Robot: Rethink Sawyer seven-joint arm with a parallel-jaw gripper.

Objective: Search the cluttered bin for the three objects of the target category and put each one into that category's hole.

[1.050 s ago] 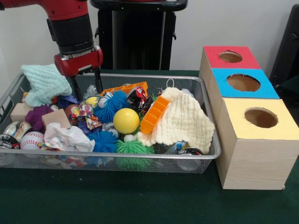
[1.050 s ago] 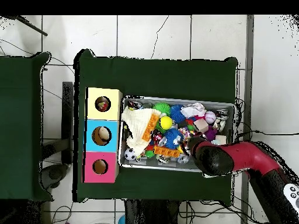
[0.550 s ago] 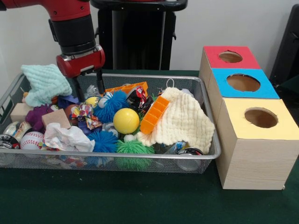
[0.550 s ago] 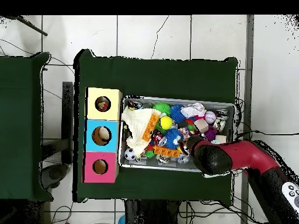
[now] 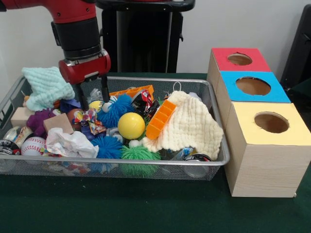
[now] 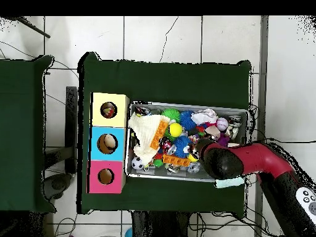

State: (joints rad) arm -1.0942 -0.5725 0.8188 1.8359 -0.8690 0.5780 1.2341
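The claw is seen low over the back left part of the wire bin, with its two thin fingers apart and nothing between them. It hangs just above the clutter, probably so that an object can be searched for there. The target category is not given, so the wanted objects cannot be named. A yellow ball, blue spiky balls and a baseball lie in the bin among the clutter. A cream cloth is spread over the right part and hides what is under it. The boxes with red, blue and yellow holes stand just beside the bin on the tabletop. In the overhead view the claw is covered by the arm.
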